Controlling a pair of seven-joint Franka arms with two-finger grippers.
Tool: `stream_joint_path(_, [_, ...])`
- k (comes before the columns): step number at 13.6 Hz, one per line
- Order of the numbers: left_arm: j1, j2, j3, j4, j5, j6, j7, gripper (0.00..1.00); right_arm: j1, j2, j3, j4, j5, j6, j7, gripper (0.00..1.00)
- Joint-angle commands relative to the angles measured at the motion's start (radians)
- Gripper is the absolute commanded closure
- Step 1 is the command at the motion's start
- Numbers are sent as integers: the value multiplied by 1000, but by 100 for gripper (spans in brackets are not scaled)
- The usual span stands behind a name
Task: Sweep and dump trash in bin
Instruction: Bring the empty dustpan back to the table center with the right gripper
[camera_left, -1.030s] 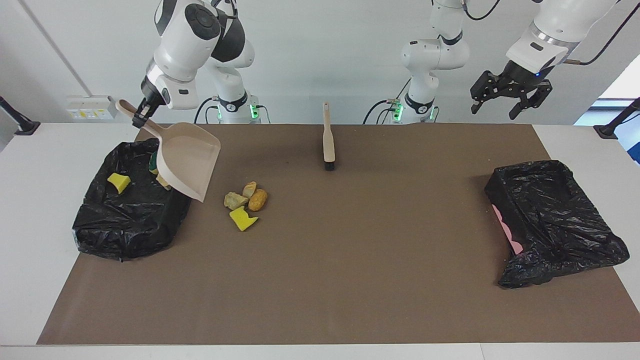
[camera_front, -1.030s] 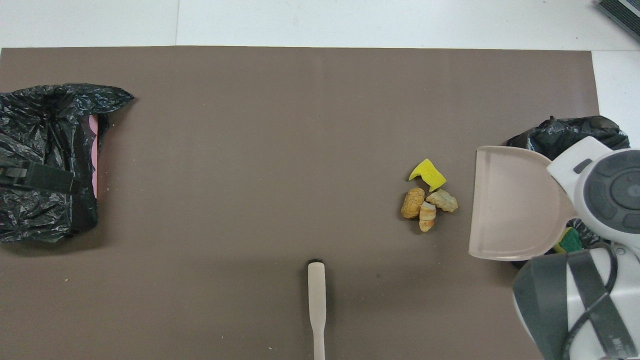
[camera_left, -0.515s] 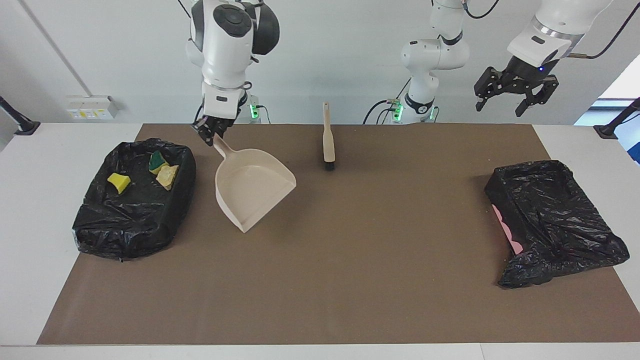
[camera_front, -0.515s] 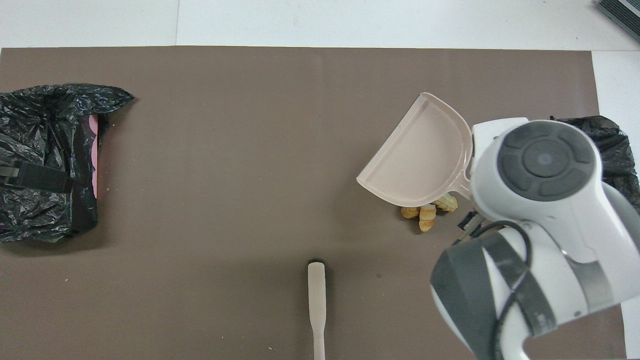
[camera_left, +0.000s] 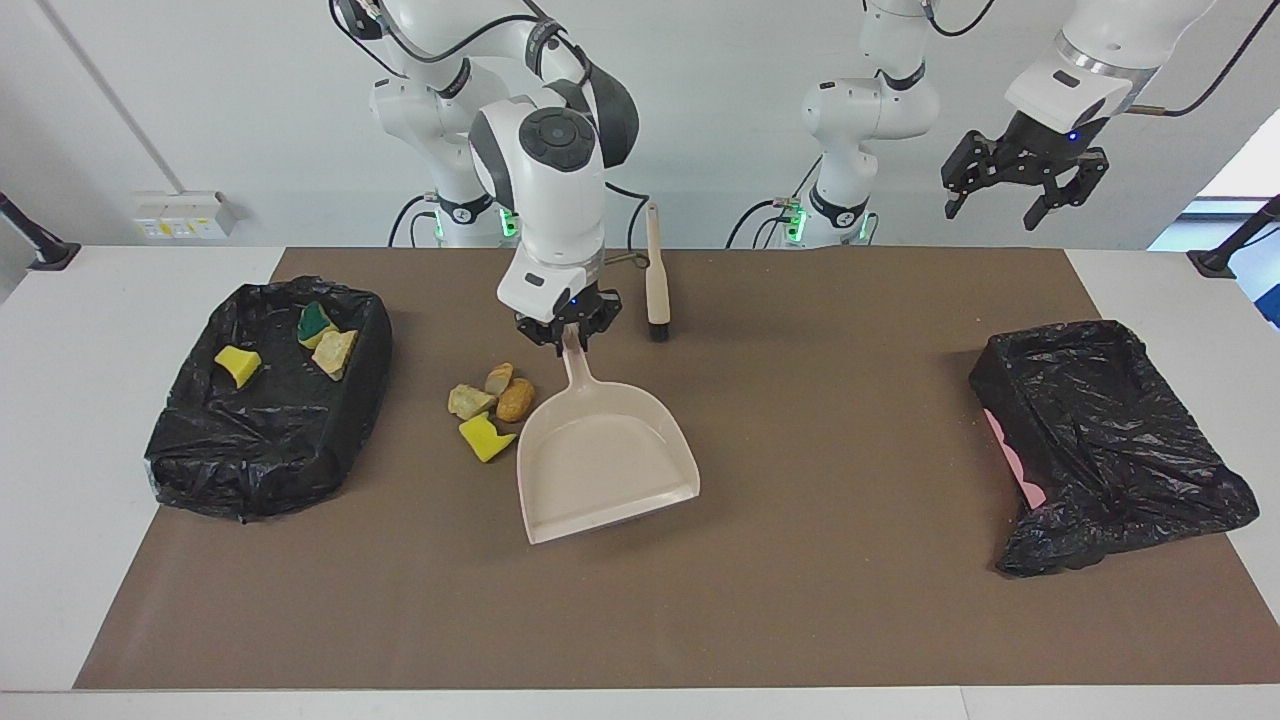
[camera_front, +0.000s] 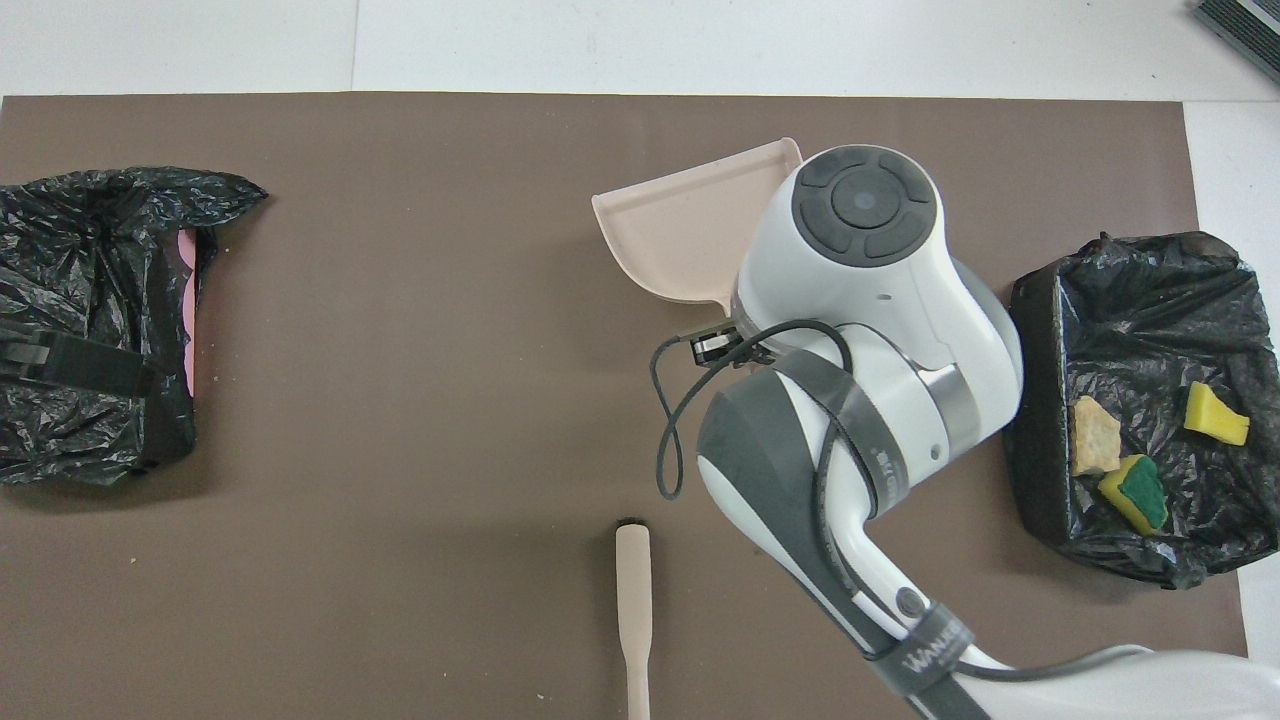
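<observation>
Black-bagged bin (camera_left: 262, 440) at right arm's end of brown mat holds 3 scraps: yellow sponge piece (camera_left: 237, 364), green-backed sponge (camera_left: 316, 322), tan lump (camera_left: 334, 352). Right gripper (camera_left: 563, 335) clamps handle of beige plastic dustpan (camera_left: 603, 462), w/ 4 loose trash scraps (camera_left: 490, 405) just beside pan. Left gripper (camera_left: 1016, 195) waits up in air w/ fingers spread wide, over left arm's end of mat; beige hand brush (camera_left: 656, 278) lies near robots.

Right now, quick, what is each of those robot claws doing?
Right end effector: shut on the dustpan handle, beside the trash.
Left end effector: open, empty, waiting over the table's edge.

A strap (camera_front: 925, 645) on the right arm reads "WANUC".
</observation>
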Motion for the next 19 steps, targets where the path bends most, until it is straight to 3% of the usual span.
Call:
stream_joint_path(1, [-4,-12,2,-4,18,9,-2,0,62,92,0,75,17,54,176,100])
stream_joint_path(7, [1,2,2,3,30,27,-1,0,139,192,-2,62,18,226,368,100])
stream_joint_path(15, [-9,-12,-6,-8,23,24,4,0,119,189,0,-70,18,306,361,100])
stream_joint_path(16, [-9,-12,-6,-8,26,23,4,0,114,189,0,-71,22,306,361,80])
stream_joint_path(17, [-9,-12,-6,-8,27,21,4,0,110,188,0,-70,14,297,353,35])
stream_joint_path(18, [-9,-14,-6,-8,27,21,4,0,119,185,-2,-62,3,280,311,0])
stream_joint_path(19, [-9,-14,-6,-9,29,21,4,0,114,168,0,-60,-4,261,262,0])
